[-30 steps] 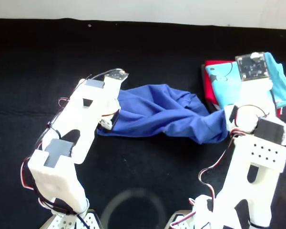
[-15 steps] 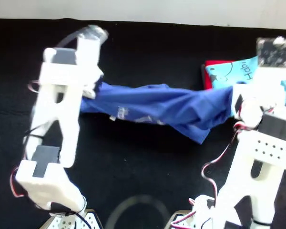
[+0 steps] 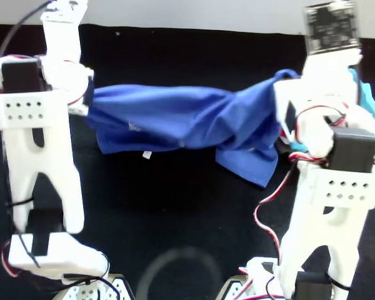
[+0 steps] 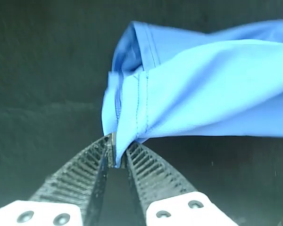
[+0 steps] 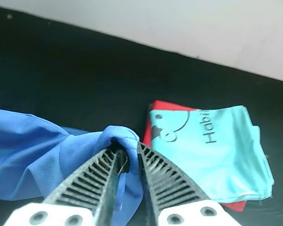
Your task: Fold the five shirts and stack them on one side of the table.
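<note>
Both left claw (image 4: 117, 157) and right claw (image 5: 127, 150) clench the blue shirt (image 3: 175, 119) beside a teal shirt (image 5: 212, 155) atop a red shirt (image 5: 160, 107).

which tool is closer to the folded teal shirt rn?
Right. The right tool, shut on one end of the blue shirt, hangs close by the teal shirt; the left tool grips the other end, well off to the opposite side.

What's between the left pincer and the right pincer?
A royal blue fabric shirt, pinched at each end by the left pincer and right pincer; the high view shows it.
</note>
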`<action>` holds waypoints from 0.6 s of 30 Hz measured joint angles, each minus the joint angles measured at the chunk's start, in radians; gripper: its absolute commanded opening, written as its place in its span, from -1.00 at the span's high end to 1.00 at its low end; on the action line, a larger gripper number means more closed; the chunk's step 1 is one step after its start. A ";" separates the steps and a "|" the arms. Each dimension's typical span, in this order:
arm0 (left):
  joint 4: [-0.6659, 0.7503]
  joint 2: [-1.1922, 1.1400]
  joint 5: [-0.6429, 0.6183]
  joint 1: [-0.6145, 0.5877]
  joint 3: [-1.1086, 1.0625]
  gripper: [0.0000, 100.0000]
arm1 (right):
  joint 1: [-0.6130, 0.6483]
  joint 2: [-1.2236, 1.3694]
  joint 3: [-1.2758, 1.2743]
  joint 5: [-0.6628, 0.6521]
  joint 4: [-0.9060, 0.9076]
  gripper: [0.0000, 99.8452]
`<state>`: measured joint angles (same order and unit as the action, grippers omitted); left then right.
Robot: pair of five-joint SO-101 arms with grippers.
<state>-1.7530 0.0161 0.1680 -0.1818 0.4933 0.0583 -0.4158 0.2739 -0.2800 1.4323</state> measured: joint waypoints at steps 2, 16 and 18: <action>0.000 0.057 0.000 0.000 -0.109 0.98 | 0.008 0.000 0.000 -0.002 0.008 0.99; 0.091 0.209 0.187 -0.046 -0.855 0.97 | 0.020 -0.044 -0.308 -0.009 0.138 0.99; 0.098 0.209 0.236 -0.049 -0.913 0.97 | 0.035 -0.120 -0.414 -0.009 0.118 0.99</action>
<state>-1.6548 0.2248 0.4043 -0.2309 -0.4196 0.0936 -0.5355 -0.1404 -0.2892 1.5505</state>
